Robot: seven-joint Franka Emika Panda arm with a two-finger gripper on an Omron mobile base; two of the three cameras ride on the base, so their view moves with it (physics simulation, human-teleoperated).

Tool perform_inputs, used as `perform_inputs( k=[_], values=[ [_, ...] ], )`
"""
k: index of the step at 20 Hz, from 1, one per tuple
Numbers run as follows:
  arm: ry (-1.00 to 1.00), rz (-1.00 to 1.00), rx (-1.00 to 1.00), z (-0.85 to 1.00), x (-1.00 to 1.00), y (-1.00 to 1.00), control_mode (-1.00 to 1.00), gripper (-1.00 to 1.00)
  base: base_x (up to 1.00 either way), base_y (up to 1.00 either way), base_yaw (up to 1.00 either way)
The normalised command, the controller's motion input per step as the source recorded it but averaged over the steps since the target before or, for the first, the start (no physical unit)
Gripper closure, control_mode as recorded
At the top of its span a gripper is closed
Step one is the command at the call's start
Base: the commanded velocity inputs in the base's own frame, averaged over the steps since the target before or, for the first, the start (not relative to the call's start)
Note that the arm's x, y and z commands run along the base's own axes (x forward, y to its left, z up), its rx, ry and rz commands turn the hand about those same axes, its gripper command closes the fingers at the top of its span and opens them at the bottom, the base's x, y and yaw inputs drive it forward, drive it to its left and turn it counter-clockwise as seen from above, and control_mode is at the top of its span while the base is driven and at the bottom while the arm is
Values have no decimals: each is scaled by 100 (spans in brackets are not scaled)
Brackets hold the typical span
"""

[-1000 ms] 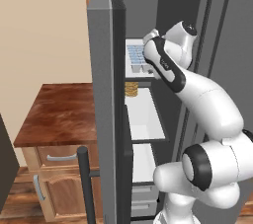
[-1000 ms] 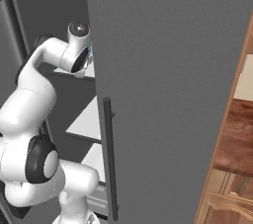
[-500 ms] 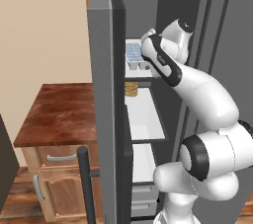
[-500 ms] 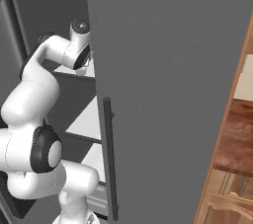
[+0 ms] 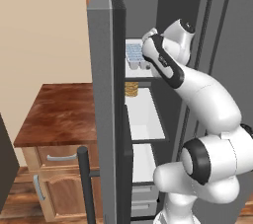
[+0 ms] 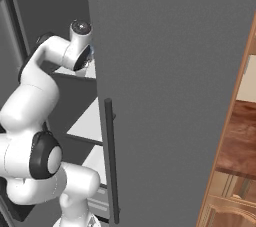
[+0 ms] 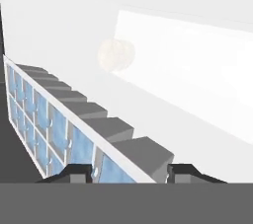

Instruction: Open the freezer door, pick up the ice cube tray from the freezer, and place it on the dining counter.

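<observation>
Freezer (image 5: 163,30) interior with white shelves, beside a wood-topped cabinet (image 5: 59,114).
The ice cube tray (image 7: 64,129) is seen at the upper shelf, the gripper (image 7: 129,173) fingertips set either side of its wall; contact is hidden by the frame edge.

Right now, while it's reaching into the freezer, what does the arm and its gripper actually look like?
The arm is glossy white, built of rounded, bulbous segments with dark, near-black rings and caps at the joints. No cables show. The gripper ends in two small dark finger tips with blocky, squared ends, seen in the hand view.
</observation>
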Motion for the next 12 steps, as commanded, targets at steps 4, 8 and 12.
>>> perform_inputs(
  k=[4,8,12],
  values=[
    [-21,-11,8,3,-43,-8,-100,100,0,0,0],
    [-25,-13,9,12,-24,-7,-100,100,0,0,0],
    [-18,-14,8,15,-5,-4,-100,100,0,0,0]
  ],
)
